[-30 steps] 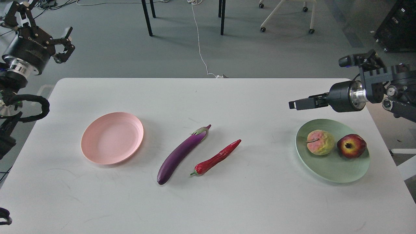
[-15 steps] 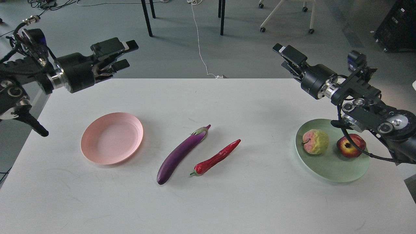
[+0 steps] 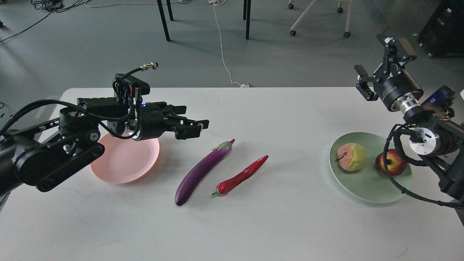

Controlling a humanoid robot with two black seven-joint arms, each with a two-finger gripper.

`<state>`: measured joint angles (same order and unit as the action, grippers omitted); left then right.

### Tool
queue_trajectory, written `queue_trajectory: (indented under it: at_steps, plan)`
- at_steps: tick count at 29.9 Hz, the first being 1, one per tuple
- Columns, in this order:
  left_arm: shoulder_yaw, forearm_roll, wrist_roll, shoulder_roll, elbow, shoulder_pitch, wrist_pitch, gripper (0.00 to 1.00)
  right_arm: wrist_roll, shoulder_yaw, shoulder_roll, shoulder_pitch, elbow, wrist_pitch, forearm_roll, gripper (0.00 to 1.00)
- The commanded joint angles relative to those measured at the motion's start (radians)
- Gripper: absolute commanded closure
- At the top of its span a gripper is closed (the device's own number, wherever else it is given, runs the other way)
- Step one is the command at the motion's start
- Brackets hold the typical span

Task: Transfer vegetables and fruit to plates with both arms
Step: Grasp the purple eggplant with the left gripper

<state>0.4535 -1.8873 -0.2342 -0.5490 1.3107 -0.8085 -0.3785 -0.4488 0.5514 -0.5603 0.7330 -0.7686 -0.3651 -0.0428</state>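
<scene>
A purple eggplant [image 3: 203, 170] and a red chili pepper [image 3: 242, 176] lie side by side at the middle of the white table [image 3: 253, 224]. The pink plate [image 3: 123, 166] at the left is empty and partly hidden by my left arm. The mint green plate [image 3: 366, 188] at the right holds the bumpy yellow-pink fruit [image 3: 351, 156] and the red apple [image 3: 391, 163]. My left gripper [image 3: 197, 127] is open and empty, a little left of the eggplant's cap and above the table. My right gripper [image 3: 380, 59] is open and empty, raised beyond the table's far right edge.
Beyond the table's far edge is grey floor with table legs [image 3: 164, 20], a white cable [image 3: 222, 47] and a wheeled chair base [image 3: 319, 21]. A black cabinet [image 3: 444, 29] stands at the far right.
My left arm has swung down and right over the pink plate, toward the eggplant. My right gripper has moved right and turned upward, away from the table. The fruit and vegetables stay put.
</scene>
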Motion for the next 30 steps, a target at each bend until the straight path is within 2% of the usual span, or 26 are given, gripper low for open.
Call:
queue_trajectory:
  at_steps: [1, 4, 10, 12, 14, 16, 20, 23, 25, 30]
  plan:
    - [-0.022, -0.143, 0.001, 0.063, -0.027, 0.006, 0.009, 0.03, 0.007, 0.021, -0.001, -0.015, 0.121, -0.124, -0.162, 0.0]
    - [-0.073, -0.214, -0.002, 0.101, -0.065, 0.014, 0.009, 0.04, 0.007, 0.025, 0.0, -0.021, 0.176, -0.124, -0.225, 0.0]
    - [-0.183, -0.22, 0.001, 0.109, -0.077, 0.015, 0.039, 0.06, 0.007, 0.05, 0.014, -0.047, 0.181, -0.124, -0.239, 0.0]
    - [-0.196, -0.223, 0.01, 0.118, -0.091, 0.017, 0.043, 0.09, 0.009, 0.071, 0.028, -0.053, 0.184, -0.124, -0.239, 0.0]
    - [-0.196, -0.227, 0.044, 0.13, -0.116, 0.015, 0.043, 0.11, 0.009, 0.076, 0.046, -0.052, 0.187, -0.124, -0.239, 0.0]
    - [-0.193, -0.225, 0.075, 0.136, -0.136, 0.015, 0.05, 0.17, 0.009, 0.078, 0.062, -0.05, 0.187, -0.124, -0.239, 0.0]
    - [-0.197, -0.22, 0.076, 0.136, -0.136, 0.017, 0.07, 0.34, 0.009, 0.078, 0.063, -0.05, 0.187, -0.124, -0.239, 0.0]
    - [-0.197, -0.213, 0.078, 0.135, -0.136, 0.022, 0.07, 0.55, 0.009, 0.078, 0.063, -0.05, 0.187, -0.124, -0.238, 0.0]
    - [-0.197, -0.211, 0.076, 0.133, -0.136, 0.026, 0.07, 0.63, 0.009, 0.078, 0.063, -0.049, 0.187, -0.124, -0.238, 0.0]
    - [-0.199, -0.213, 0.072, 0.129, -0.136, 0.046, 0.07, 0.65, 0.007, 0.073, 0.063, -0.052, 0.187, -0.124, -0.236, 0.0]
